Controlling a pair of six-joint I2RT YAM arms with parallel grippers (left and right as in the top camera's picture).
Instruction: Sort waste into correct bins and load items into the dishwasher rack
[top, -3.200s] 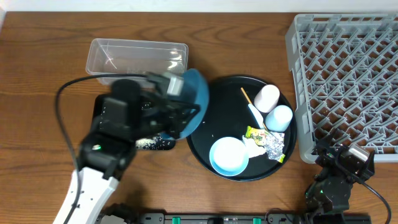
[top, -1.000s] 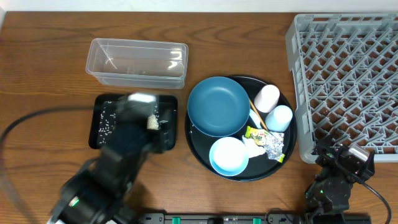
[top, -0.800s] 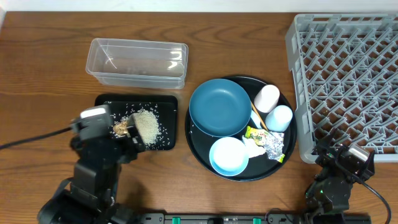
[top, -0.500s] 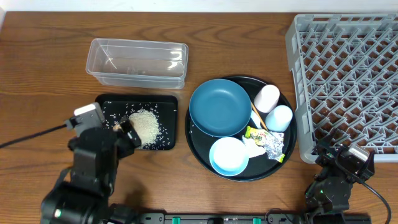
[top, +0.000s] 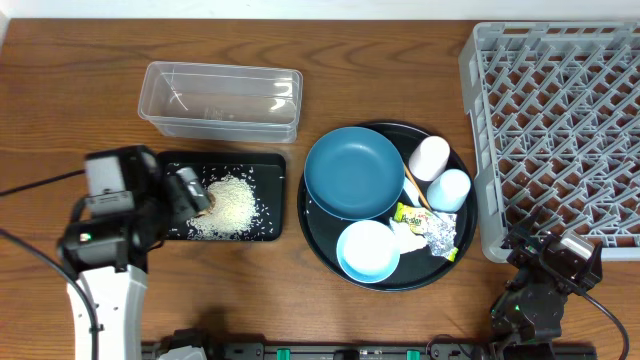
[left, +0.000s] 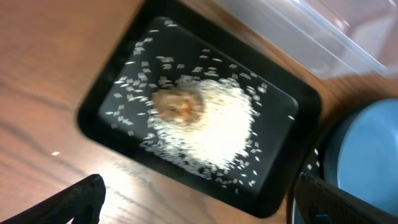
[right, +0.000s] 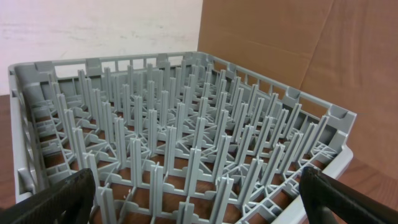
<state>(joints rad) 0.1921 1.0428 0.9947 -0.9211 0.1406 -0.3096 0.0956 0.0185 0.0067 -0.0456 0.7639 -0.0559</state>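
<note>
1. Rice (top: 232, 203) is now heaped in the shallow black tray (top: 262, 160). The dark-blue plate (top: 352, 172), tipped over that tray a few seconds ago, lies flat again on the round black tray (top: 325, 245) beside the pale-blue bowl (top: 368, 250) and both cups. The left gripper (top: 190, 193) has pulled back to the black tray's left end.
2. Left wrist: the claw is spread wide, gripping nothing. A brown lump (left: 179, 106) tops the rice, with stray grains around it, and there's wooden table (left: 43, 68) underneath.
3. Right wrist: the right gripper (right: 199, 199) is spread wide too, facing the grey rack (right: 186, 143). A white wall and a brown board stand behind it.

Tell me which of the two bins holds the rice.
The shallow black tray holds the rice; the clear tub behind it shows no such pile.
</note>
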